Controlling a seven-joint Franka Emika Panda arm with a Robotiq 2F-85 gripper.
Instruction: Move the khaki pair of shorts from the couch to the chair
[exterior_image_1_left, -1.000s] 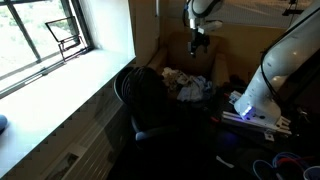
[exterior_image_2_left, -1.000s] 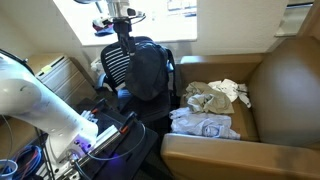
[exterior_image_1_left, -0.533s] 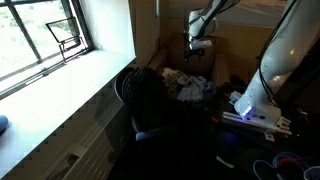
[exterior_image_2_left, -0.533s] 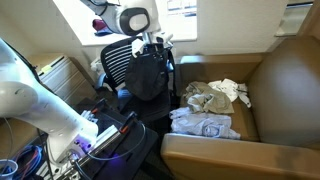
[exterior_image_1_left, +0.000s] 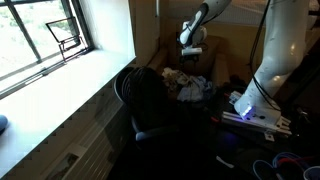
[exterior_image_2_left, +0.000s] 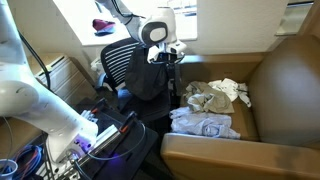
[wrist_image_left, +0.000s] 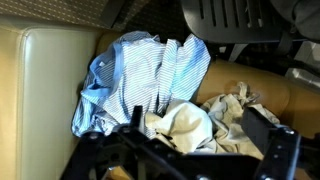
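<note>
Jaws spread and empty, the gripper (wrist_image_left: 200, 132) hangs just right of the black chair (exterior_image_2_left: 132, 62). The khaki shorts (exterior_image_2_left: 206, 98) lie crumpled below it on the couch (exterior_image_2_left: 285, 75), beside a striped blue shirt (wrist_image_left: 150, 68).

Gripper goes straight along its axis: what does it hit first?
Likely the pale khaki cloth on the couch: in the wrist view it lies centred ahead of the open gripper, beside the blue striped shirt. Depth is unclear.
</note>
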